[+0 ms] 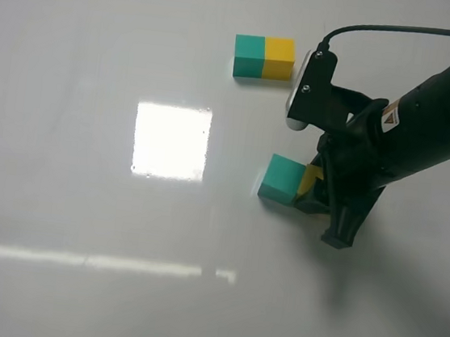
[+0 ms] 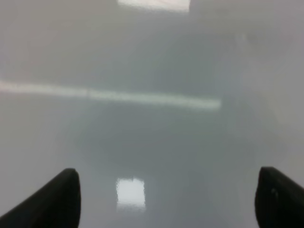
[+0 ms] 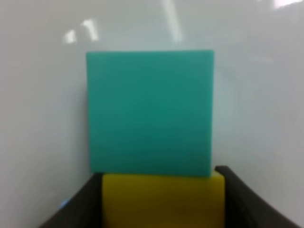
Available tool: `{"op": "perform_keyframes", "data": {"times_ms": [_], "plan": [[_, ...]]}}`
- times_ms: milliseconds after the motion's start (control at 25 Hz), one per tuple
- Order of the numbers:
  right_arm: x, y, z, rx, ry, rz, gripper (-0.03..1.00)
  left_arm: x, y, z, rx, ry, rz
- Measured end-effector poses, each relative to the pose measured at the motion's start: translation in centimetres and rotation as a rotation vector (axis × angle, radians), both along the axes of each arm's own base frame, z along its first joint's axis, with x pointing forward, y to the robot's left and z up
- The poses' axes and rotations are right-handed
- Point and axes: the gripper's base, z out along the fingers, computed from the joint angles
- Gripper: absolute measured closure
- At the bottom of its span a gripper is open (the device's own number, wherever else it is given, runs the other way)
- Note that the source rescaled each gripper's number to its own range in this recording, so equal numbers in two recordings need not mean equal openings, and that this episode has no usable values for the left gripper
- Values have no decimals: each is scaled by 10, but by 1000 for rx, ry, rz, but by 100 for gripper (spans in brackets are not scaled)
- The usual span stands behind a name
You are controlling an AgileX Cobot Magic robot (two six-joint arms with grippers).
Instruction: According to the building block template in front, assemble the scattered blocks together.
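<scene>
Nearly done, by the look of it: the yellow cube (image 3: pixel 163 202) sits against one face of the teal cube (image 3: pixel 149 111), and the right wrist view shows no gap between them. The yellow one looks shifted slightly sideways against the teal, so the edges may not be flush. From above, the pair lies right of the table's middle, teal (image 1: pixel 281 179) on the left and yellow (image 1: pixel 312 177) on the right, the yellow mostly hidden under the arm. That is the same order as the template (image 1: pixel 264 57), which lies well apart from them, farther up the high view. The loose pair is turned a little off the template's line.

The right gripper (image 3: pixel 160 183) is clamped on the yellow cube, with a dark finger (image 3: pixel 240 199) on either side of it. The teal cube is free and rests on the table (image 1: pixel 92 121).

The left gripper (image 2: pixel 167 190) has its jaws wide apart with only bare table between them. It is out of the high view, so it is away from the blocks.

What I judge is left:
- press the two cubes fully home, if they are not locked
- square them up
- let go of the yellow cube and back the arm off
</scene>
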Motion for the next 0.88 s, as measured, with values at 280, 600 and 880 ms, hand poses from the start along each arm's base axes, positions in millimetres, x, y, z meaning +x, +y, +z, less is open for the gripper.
{"op": "perform_keyframes", "data": {"times_ms": [280, 600, 880], "plan": [[-2, 2, -1, 52, 33, -22, 97, 0, 0, 0, 0, 0, 0], [-3, 5, -1, 99, 60, -36, 54, 0, 0, 0, 0, 0, 0], [-2, 7, 1, 169, 63, -85, 25, 0, 0, 0, 0, 0, 0]]}}
